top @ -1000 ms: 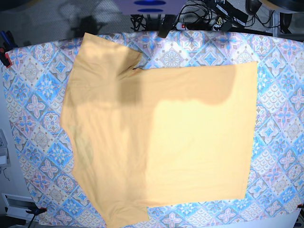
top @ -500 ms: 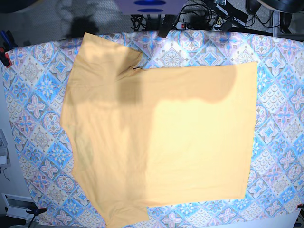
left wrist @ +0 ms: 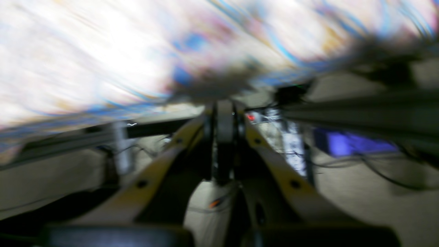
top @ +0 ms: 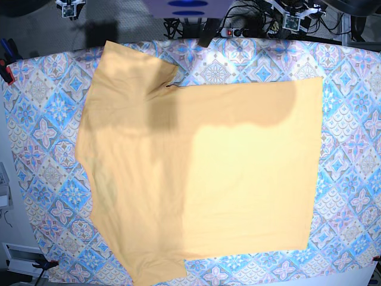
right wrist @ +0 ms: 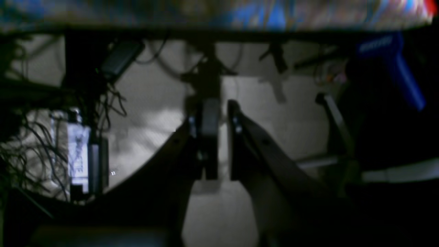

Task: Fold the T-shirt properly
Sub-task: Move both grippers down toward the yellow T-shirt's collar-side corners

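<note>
The yellow-orange T-shirt (top: 196, 179) lies flat on the patterned tablecloth (top: 351, 149), with its dark neckline trim (top: 172, 86) near the far edge. Both arms sit behind the table's far edge, away from the shirt. A bit of my right arm (top: 71, 7) shows at the top left and a bit of my left arm (top: 294, 19) at the top right. In the blurred left wrist view my left gripper (left wrist: 224, 113) is shut on nothing. My right gripper (right wrist: 222, 116) hangs beyond the table's far edge with a thin gap between its fingers, holding nothing.
Cables and a power strip (top: 250, 18) crowd the floor behind the table. Red clamps (top: 6, 71) hold the tablecloth at the left edge. A blue clamp (right wrist: 401, 68) hangs under the table edge in the right wrist view.
Parts of both arms have come into the top edge of the base view. The T-shirt has not moved.
</note>
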`<state>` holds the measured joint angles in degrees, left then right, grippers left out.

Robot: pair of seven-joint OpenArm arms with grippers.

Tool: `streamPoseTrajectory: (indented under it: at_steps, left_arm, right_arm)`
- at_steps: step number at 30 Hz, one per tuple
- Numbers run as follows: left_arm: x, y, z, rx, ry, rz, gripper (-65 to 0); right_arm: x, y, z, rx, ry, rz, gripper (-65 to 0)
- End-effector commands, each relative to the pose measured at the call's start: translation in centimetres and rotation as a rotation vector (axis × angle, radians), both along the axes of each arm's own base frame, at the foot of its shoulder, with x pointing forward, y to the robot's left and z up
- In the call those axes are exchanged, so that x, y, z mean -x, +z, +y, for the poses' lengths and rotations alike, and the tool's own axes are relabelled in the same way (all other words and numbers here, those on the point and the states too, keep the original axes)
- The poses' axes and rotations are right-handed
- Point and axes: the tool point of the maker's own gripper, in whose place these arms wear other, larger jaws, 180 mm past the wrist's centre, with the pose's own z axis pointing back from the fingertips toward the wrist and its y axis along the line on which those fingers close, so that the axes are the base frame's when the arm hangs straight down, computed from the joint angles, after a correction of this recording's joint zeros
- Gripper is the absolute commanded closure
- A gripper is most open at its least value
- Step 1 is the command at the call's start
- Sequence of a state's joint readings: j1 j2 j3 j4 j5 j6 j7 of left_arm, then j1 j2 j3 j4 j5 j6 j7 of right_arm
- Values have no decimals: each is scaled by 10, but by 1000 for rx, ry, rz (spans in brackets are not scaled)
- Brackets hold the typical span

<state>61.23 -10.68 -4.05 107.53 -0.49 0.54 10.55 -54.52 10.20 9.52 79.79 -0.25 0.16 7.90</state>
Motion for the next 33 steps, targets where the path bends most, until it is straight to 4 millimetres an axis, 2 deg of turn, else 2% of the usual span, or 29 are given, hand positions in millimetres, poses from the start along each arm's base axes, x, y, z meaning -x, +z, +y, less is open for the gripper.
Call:
streamPoseTrajectory:
  at_steps: [1, 5, 10, 15, 17, 19, 22, 25, 28, 33]
  left_arm:
    - [-4, 9, 2, 2, 6, -22, 0]
    - [-30, 20, 13, 43, 86, -104, -1]
    - [-53, 24, 10, 182, 205, -170, -8]
    - [-78, 29, 10, 314, 308, -238, -107]
    - [-83, 29, 16, 361, 361, -239, -171]
    - [-91, 31, 23, 409, 416, -251, -203]
    - [-97, 33, 37, 509, 525, -256, -227]
    - [-106, 35, 42, 635, 628, -279, -227]
    - [-107, 34, 58, 705, 735, -308, -227]
    - [-97, 13, 71, 809, 889, -267, -227]
  right_arm:
    - [2, 8, -7, 20, 3, -1, -45]
    - [-15, 15, -6, 25, 3, -22, -45]
    - [-27, 21, -5, 28, 1, -24, -45]
    - [-43, 26, -3, 29, -2, -35, -45]
    - [-49, 26, -4, 29, -7, -36, -45]
    - [-55, 28, -3, 30, -8, -42, -45]
    - [-57, 30, -3, 30, -10, -40, -45]
    - [-58, 29, -3, 30, -12, -36, -45]
    - [-65, 30, -3, 31, -11, -50, -45]
    - [-66, 30, -3, 31, -11, -54, -45]
